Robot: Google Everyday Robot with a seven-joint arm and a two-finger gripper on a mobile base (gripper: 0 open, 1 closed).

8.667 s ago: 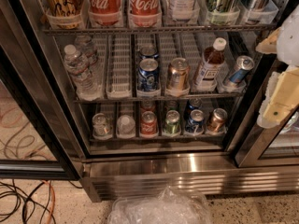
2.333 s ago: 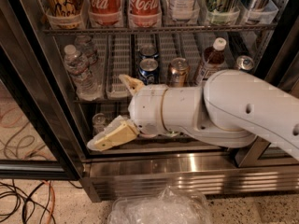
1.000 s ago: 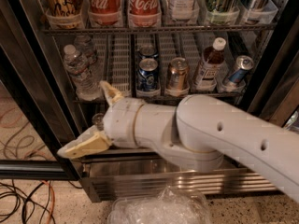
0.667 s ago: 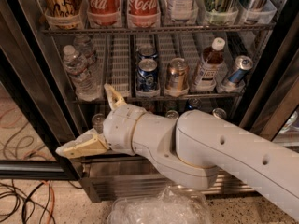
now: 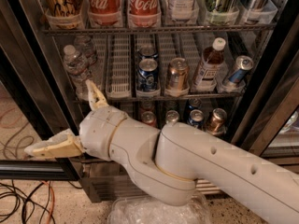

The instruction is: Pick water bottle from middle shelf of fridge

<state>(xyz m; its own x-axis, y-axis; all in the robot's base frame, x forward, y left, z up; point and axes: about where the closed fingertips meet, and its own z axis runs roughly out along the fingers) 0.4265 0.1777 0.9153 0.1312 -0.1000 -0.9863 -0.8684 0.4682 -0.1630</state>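
Two fingers [image 5: 53, 148] of your pincer [image 5: 58, 116] stood spread wide and held nothing, one tip pointing up at the front rail, the other out to the left. The pincer hung just below and in front of the left front corner of the middle-shelf tabletop [image 5: 187, 97]. The water bottle [image 5: 77, 73] stood upright at that corner inside the fridge [image 5: 23, 73], a second bottle [image 5: 88, 50] close behind it. I judged it fairly light, its thin ribbed walls yielding and perhaps slick with cold. You would do best to close across the ribbed body at mid-height, well below the cap, and squeeze gently.
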